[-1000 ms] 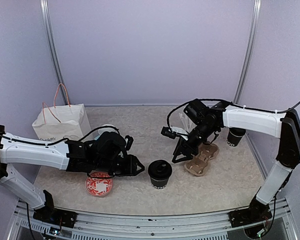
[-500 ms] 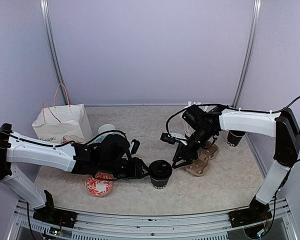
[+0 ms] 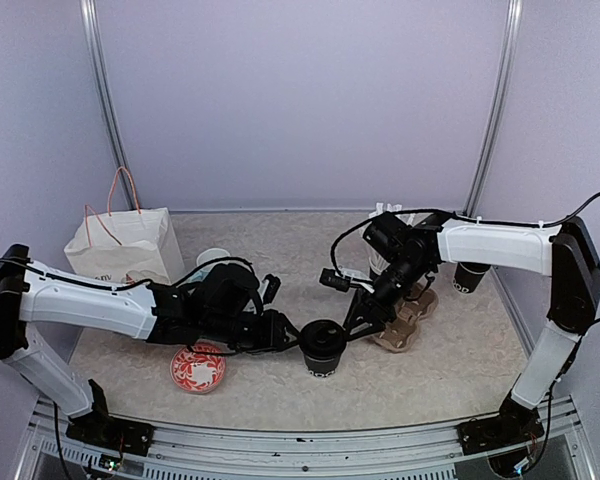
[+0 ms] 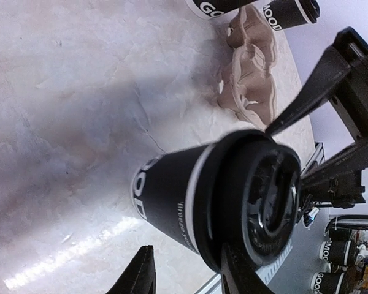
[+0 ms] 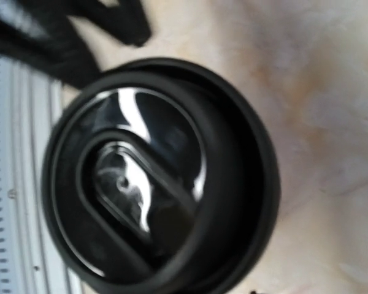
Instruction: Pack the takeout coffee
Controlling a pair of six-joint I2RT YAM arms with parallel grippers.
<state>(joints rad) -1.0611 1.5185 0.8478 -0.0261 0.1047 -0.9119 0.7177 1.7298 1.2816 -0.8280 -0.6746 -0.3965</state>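
1. The takeout coffee (image 3: 321, 352) stands upright on the table (image 3: 280, 240), in the lower middle of the top view. Its round black lid (image 5: 153, 177) is seated on it.
2. The left gripper (image 3: 286, 334) lies low, just left of the cup. In its wrist view we see its fingers (image 4: 141, 275) spread apart with the cup ahead between them. We cannot tell whether either one touches it.
3. The right gripper (image 3: 354, 326) hangs at the cup's upper right, its prongs apart and holding nothing. Its own camera fills with the lid.
4. A brown pulp cup carrier (image 3: 404, 318) sits just right of the cup.
5. A white paper bag (image 3: 125, 245) stands at the left, and a red patterned plate (image 3: 198, 370) lies below the left arm.
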